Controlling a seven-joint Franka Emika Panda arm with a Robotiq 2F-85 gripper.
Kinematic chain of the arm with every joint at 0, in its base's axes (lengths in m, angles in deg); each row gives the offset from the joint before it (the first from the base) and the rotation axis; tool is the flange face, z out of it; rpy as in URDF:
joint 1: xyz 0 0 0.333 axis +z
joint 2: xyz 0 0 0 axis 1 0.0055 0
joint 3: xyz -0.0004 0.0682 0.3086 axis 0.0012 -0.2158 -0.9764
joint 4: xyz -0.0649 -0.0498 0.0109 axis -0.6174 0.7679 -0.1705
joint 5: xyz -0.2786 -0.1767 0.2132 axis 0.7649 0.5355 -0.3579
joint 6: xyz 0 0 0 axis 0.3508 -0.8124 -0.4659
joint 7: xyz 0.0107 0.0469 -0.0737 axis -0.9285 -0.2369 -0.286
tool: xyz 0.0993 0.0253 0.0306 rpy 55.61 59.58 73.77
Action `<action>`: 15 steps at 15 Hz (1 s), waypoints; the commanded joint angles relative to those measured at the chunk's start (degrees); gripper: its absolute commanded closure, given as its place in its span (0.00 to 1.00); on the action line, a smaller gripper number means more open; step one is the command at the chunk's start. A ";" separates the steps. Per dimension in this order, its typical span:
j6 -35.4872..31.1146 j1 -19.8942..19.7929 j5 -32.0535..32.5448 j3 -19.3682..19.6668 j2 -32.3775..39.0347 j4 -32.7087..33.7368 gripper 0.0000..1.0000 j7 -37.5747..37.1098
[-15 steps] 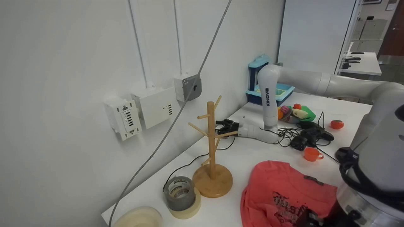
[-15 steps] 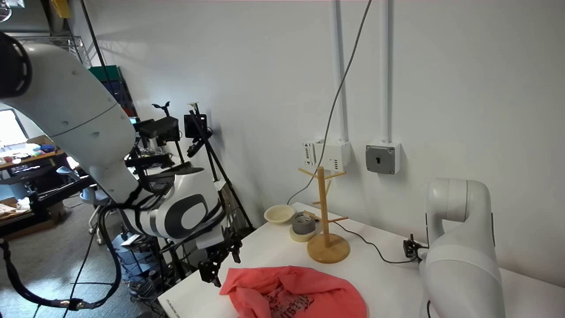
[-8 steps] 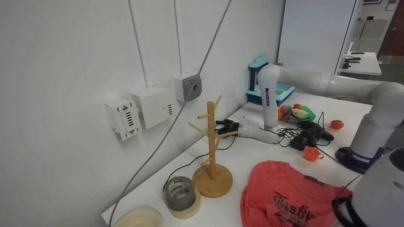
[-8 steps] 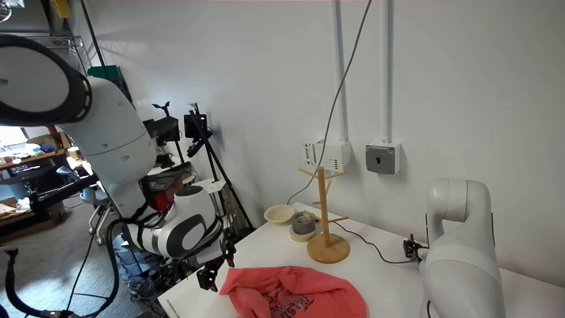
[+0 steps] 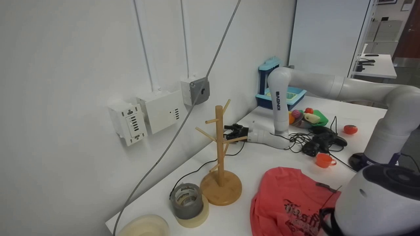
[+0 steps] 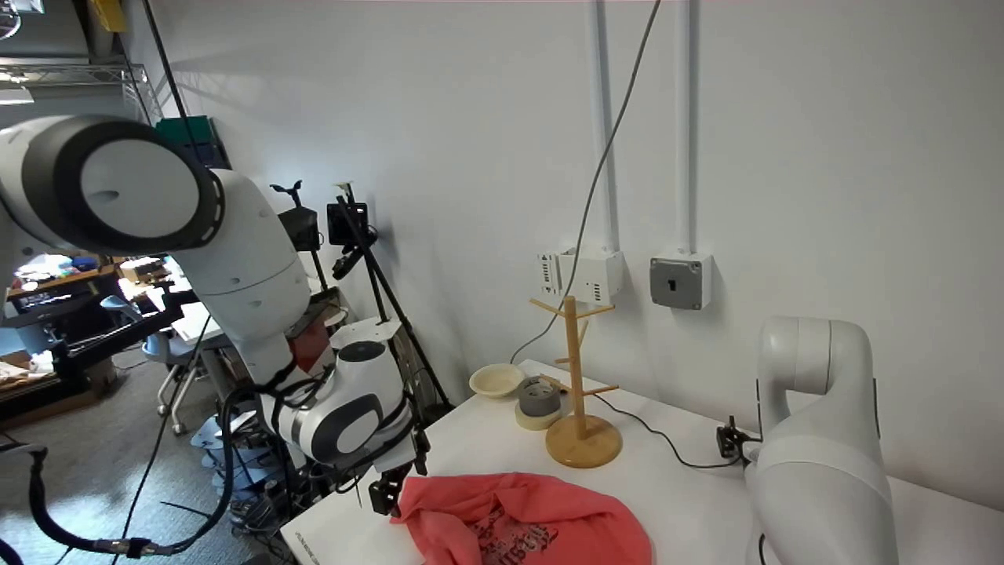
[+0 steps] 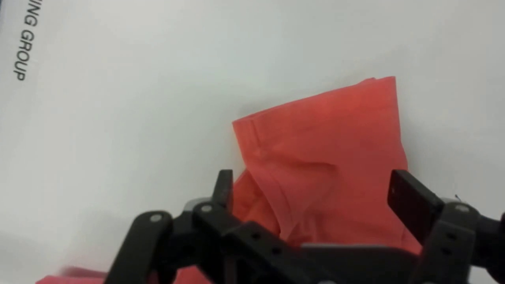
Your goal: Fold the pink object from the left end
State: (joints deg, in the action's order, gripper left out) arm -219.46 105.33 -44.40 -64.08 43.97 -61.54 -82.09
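Note:
The pink object, a coral-red shirt with dark lettering, lies rumpled on the white table in both exterior views [image 5: 288, 196] [image 6: 533, 526]. Its left end, a folded-over flap [image 7: 335, 126], points away from me in the wrist view. My gripper [image 7: 311, 175] stands wide open over this flap, one finger near each side edge of it, holding nothing. In an exterior view the gripper [image 6: 405, 475] is at the cloth's left end; whether it touches the cloth I cannot tell. The arm covers part of the shirt and the gripper in an exterior view.
A wooden mug tree [image 6: 582, 439] stands behind the shirt, with tape rolls [image 6: 540, 404] and a pale bowl [image 6: 496, 380] beyond it. An orange cup [image 5: 324, 160], cables, controllers and a second white arm [image 5: 279, 98] lie past the shirt's far side.
The arm has swung and its wrist has shifted slightly, ending closer to the shirt's left end in an exterior view. The gripper stays open. The shirt has not moved.

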 commanded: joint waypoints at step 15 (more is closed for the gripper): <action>0.65 -1.21 -10.82 -1.49 8.81 8.91 0.88 12.91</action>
State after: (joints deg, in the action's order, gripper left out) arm -219.41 104.81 -52.64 -65.13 52.11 -53.50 -72.30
